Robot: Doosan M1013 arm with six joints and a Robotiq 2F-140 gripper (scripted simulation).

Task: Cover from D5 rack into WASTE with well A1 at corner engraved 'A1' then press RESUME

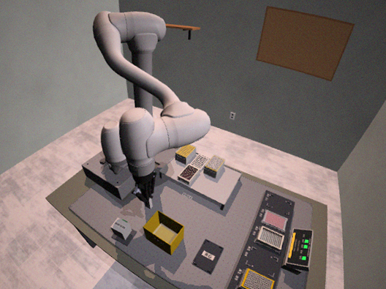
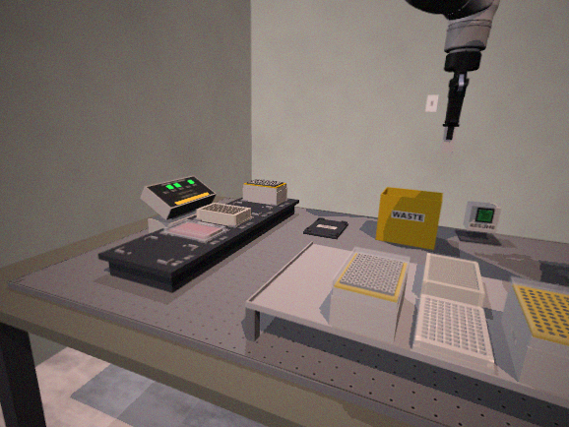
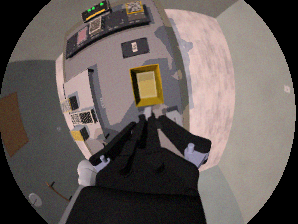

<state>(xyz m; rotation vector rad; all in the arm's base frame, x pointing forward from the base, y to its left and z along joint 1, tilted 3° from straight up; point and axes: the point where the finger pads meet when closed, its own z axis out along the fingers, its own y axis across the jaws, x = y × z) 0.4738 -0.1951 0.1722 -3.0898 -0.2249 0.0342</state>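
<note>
The gripper (image 1: 148, 201) hangs high above the table (image 1: 97, 213), fingers pressed together with nothing seen between them, pointing down over the ground between the yellow bin WASTE (image 1: 174, 238) and the RESUME key (image 1: 121, 227). Nearest below it, the bin stands upright with its mouth open. In the wrist view the bin's rim (image 3: 135, 90) lies just ahead of the fingertips. A pale flat shape rests on the bin's bottom; whether it is the cover cannot be told. Just to the other side of the gripper from the bin, the key sits on its post, its green face (image 2: 485, 215) toward the exterior camera. Beyond the bin from the gripper lies the black regrip nest RG (image 1: 208, 255). Off to the side of the gripper, the grey shelf (image 1: 216, 192) carries several racks and plates. Farthest from the gripper, past the nest, the long black deck (image 1: 253, 242) holds a pink plate (image 1: 274, 219), a white reservoir (image 1: 270, 237) beside it and, at the deck's end, the yellow-rimmed tip rack (image 1: 258, 283), its grid of tips showing. A control panel (image 1: 300, 249) with green lights stands behind the deck.
</note>
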